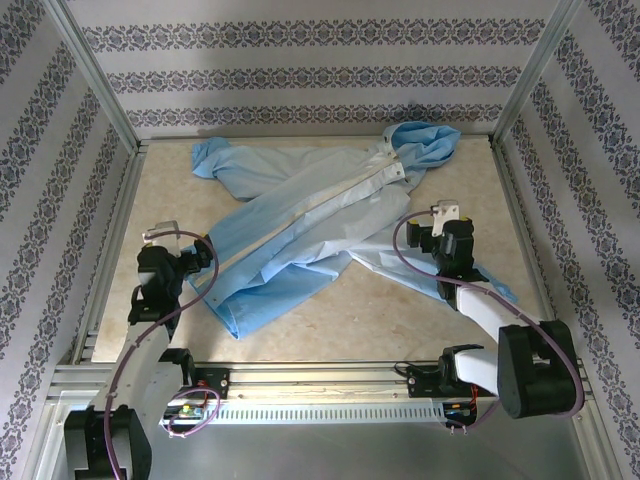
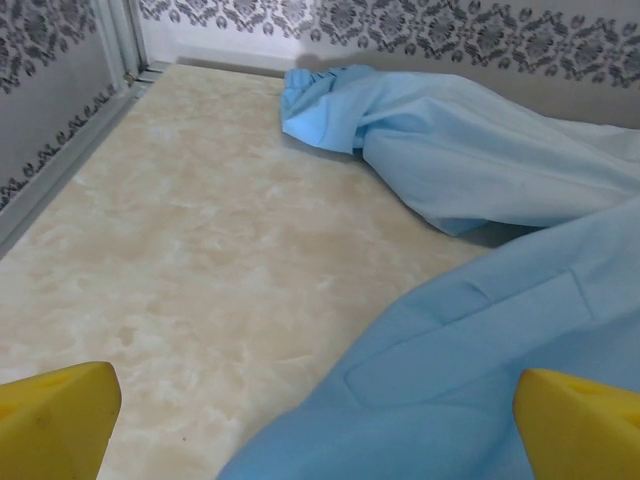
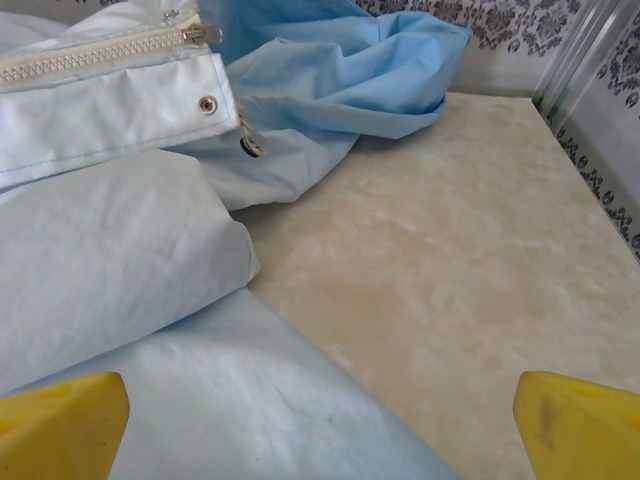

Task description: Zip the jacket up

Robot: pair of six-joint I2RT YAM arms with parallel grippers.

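Jacket (image 1: 320, 225) lies spread on the table (image 1: 400, 310) between the hands. Left hand (image 1: 165, 236) and right hand (image 1: 447, 214) both gape wide, empty, at its edges.

Beige, marble-patterned tabletop (image 1: 400, 310) enclosed on the far, left and right edges by walls (image 1: 300, 75) papered in white with horizontal bands of dark floral ornament. Metal posts (image 1: 95, 70) rise at the far corners; metal rails (image 1: 330, 375) border the near edge, beside a white slotted strip (image 1: 330, 410). Lighting even and diffuse.
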